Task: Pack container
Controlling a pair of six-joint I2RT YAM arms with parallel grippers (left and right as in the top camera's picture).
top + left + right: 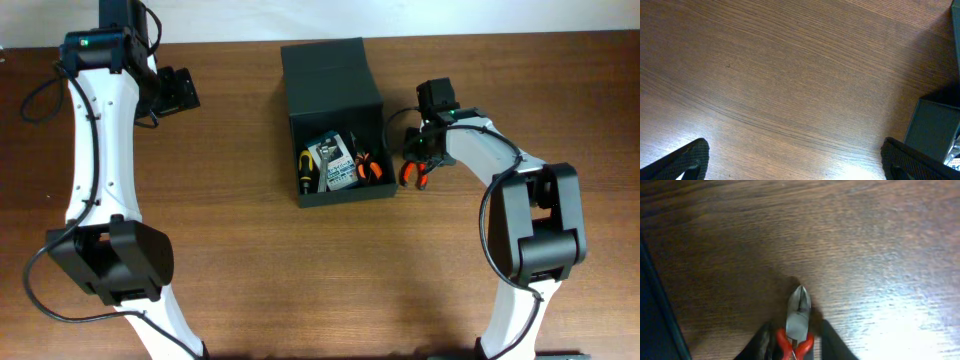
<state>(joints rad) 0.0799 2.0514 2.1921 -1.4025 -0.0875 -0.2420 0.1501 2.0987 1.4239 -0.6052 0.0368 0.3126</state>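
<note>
The container (335,75) is a dark box lying open at the table's middle, its flap lid folded back behind it. Inside lie a yellow-handled screwdriver (305,163), a blue-and-white card pack (341,172) and orange-handled pliers (368,168). To the right of the box, my right gripper (416,172) (796,341) is closing on the red handles of small cutting pliers (798,311), their metal nose pointing away over the wood. The container's wall (652,305) runs along that view's left edge. My left gripper (178,90) (800,165) hangs open over bare wood, left of the container (932,127).
Brown wooden table (230,230) all round. Both white arms reach in from the front edge, the left one (95,150) along the left side, the right one (530,220) at the right. A black cable (400,125) loops near the right wrist, close to the box.
</note>
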